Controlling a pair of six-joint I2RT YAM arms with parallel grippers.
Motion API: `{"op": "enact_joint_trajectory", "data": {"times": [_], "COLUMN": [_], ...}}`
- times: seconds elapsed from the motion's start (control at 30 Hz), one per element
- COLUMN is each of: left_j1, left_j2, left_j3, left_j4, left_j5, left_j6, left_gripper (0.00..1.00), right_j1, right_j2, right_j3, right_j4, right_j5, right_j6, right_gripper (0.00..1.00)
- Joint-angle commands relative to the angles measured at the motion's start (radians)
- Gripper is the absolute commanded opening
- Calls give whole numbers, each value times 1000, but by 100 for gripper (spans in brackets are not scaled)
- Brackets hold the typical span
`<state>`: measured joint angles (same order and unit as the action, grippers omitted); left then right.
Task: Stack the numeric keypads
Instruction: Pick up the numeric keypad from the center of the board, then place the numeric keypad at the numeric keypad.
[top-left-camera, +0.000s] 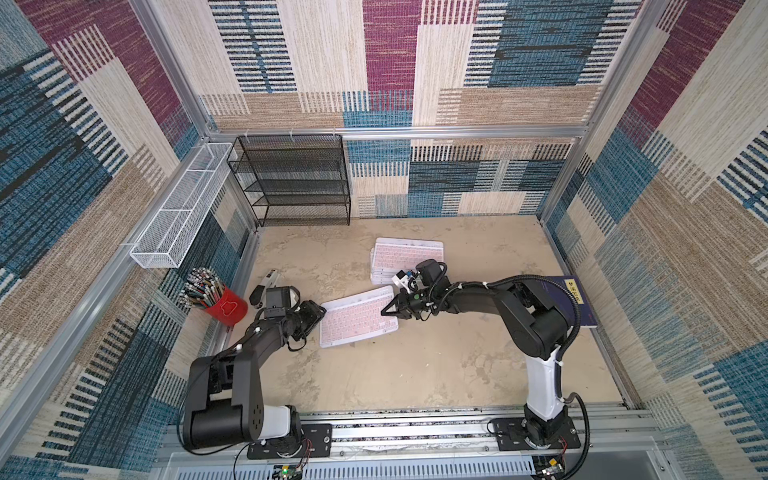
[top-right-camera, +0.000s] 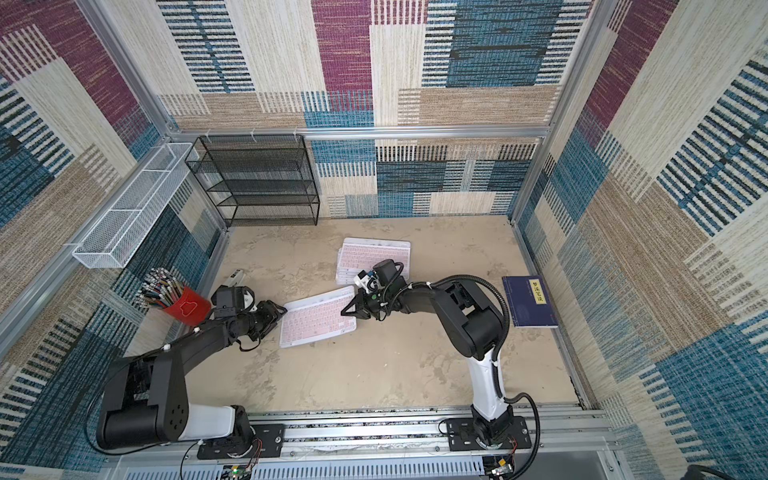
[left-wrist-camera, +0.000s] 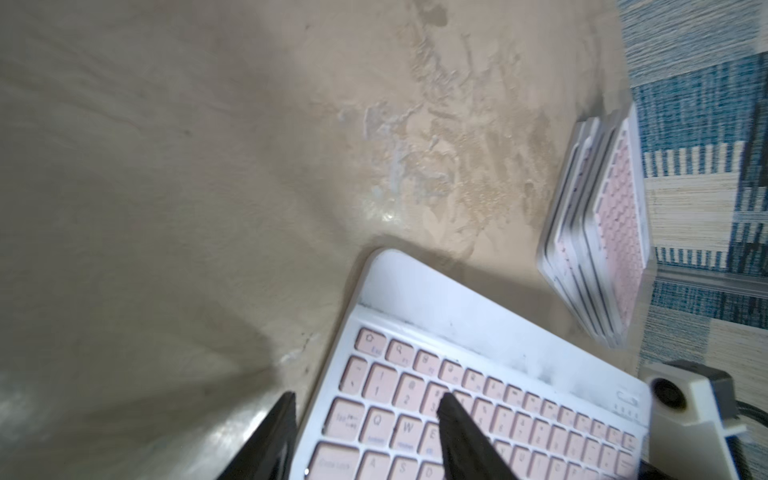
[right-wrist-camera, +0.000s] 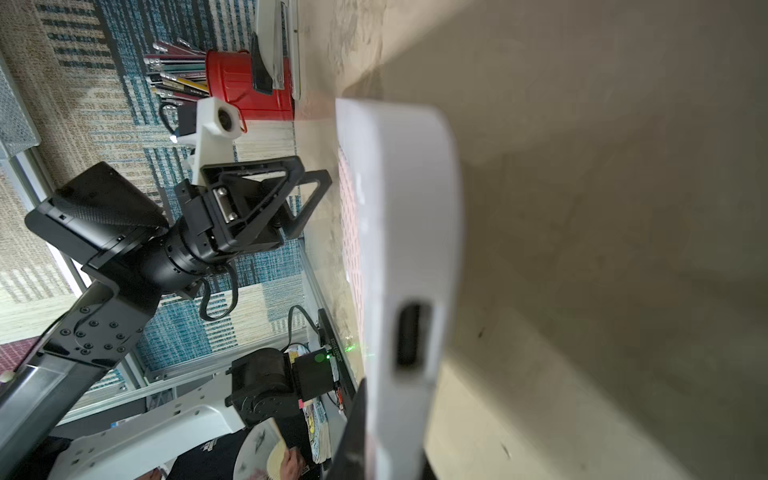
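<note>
Smooth white plastic keypad (top-left-camera: 357, 318), black metal wire-mesh rack (top-left-camera: 295, 178), rough matt beige tabletop (top-left-camera: 415, 374)

I see woven patchwork walls (top-left-camera: 390, 62) of blue, plum and beige, edged with aluminium rails (top-left-camera: 415, 132). The bench (top-left-camera: 415, 374) is mottled tan. A black mesh rack (top-left-camera: 295, 183) stands at the back, a white wire basket (top-left-camera: 183, 208) hanging beside it.

Pink keys, white frame on loose keypad (top-left-camera: 357, 318); same pink-and-white atop stack (top-left-camera: 407, 253); red pencil cup (top-left-camera: 228, 309); dark blue book (top-right-camera: 530, 309), yellow label (top-right-camera: 539, 285); blue, magenta, beige striped walls (top-left-camera: 390, 62).
</note>
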<state>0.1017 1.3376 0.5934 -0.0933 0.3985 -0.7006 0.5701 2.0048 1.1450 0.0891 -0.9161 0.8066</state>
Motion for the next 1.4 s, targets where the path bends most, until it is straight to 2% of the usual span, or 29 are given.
{"op": "enact_joint_trajectory", "data": {"times": [0.0, 0.13, 0.37, 0.47, 0.63, 0.7, 0.87, 1.0, 1.13, 1.37], "left_j1": [-1, -2, -51, -72, -100, -103, -115, -120, -122, -137], "left_j2": [-83, -143, -129, -111, -80, -70, -54, -36, -15, 0], "left_j3": [50, 114, 189, 197, 201, 200, 199, 204, 206, 204], "left_j4": [-90, -129, -136, -122, -114, -108, -88, -85, -82, -74], "left_j5": [-10, -1, 17, 12, 4, 3, 8, 9, 15, 4], "left_j6": [6, -1, -7, -8, 0, -1, -6, -3, -4, -5], "left_gripper": [59, 58, 57, 57, 56, 56, 56, 56, 56, 56], "right_j1": [-38, -125, -263, -316, -395, -410, -418, -419, -429, -428], "right_j2": [-58, -114, -121, -75, 59, 96, 141, 199, 250, 344], "right_j3": [2, 30, 155, 235, 428, 480, 503, 546, 575, 734], "right_j4": [-20, -42, -125, -194, -418, -469, -427, -471, -537, -764], "right_j5": [2, -26, -49, -62, -55, -43, -82, -73, 3, 255], "right_j6": [-14, -2, -39, -58, -159, -185, -167, -196, -235, -338], "right_gripper": [0, 0, 0, 0, 0, 0, 0, 0, 0, 0]}}
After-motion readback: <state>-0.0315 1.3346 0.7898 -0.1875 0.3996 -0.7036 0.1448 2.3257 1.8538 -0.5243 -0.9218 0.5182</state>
